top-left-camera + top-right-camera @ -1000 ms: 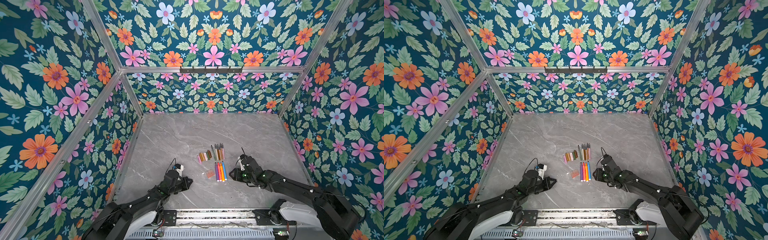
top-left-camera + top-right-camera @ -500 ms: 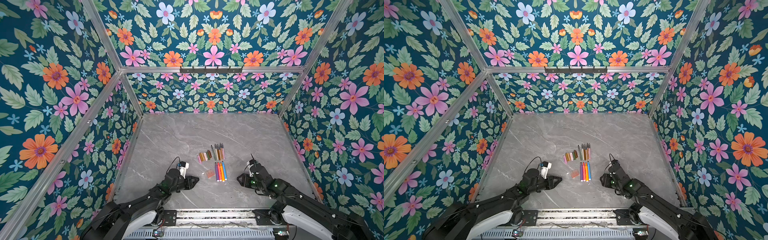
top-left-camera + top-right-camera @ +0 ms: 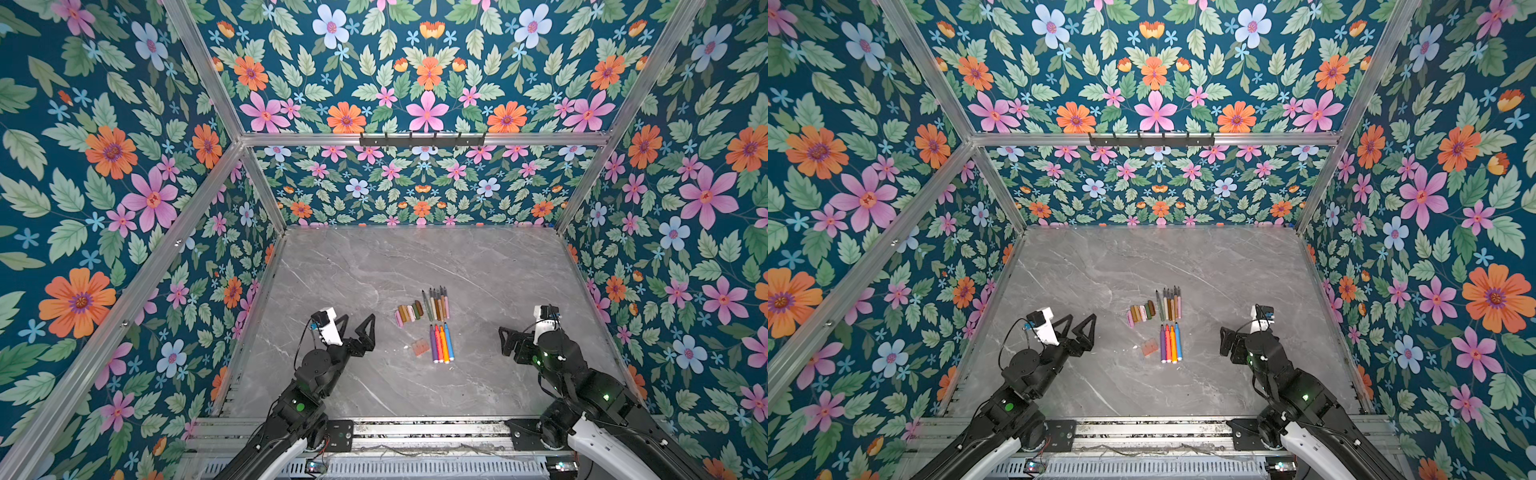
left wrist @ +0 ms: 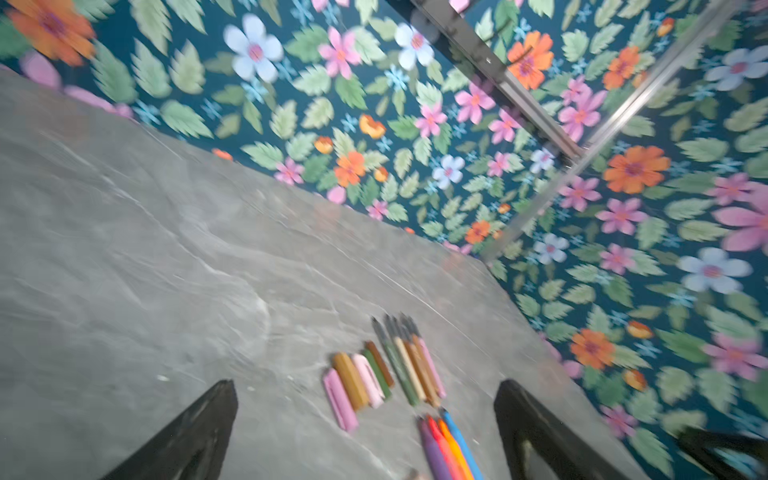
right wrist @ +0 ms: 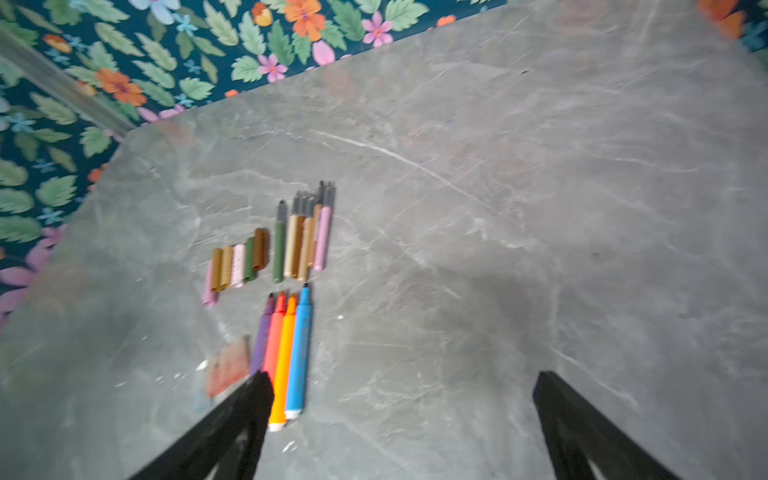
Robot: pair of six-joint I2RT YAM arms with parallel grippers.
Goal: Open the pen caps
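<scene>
Several short pen caps (image 3: 409, 312) (image 3: 1140, 312) in pink, tan, brown and olive lie side by side on the grey table, also seen from both wrists (image 4: 357, 382) (image 5: 239, 264). A translucent reddish-orange cap cluster (image 3: 419, 347) (image 5: 227, 370) lies nearer the front. Uncapped muted pens (image 3: 435, 304) and bright pens (image 3: 440, 343) lie in two rows beside them. My left gripper (image 3: 358, 319) (image 3: 1079, 319) (image 4: 365, 384) hovers open and empty, left of the caps. My right gripper (image 3: 515, 338) (image 3: 1231, 340) (image 5: 401, 376) is open and empty, right of the bright pens.
Floral walls enclose the grey marble table (image 3: 415, 257) on three sides. A metal rail (image 3: 415, 430) runs along the front edge where both arm bases sit. A black hook bar (image 3: 422, 139) hangs on the back wall.
Both grippers have opened wide. The right gripper has drawn back to the right, away from the bright pens. The left gripper has lifted and moved a little farther from the front edge.
</scene>
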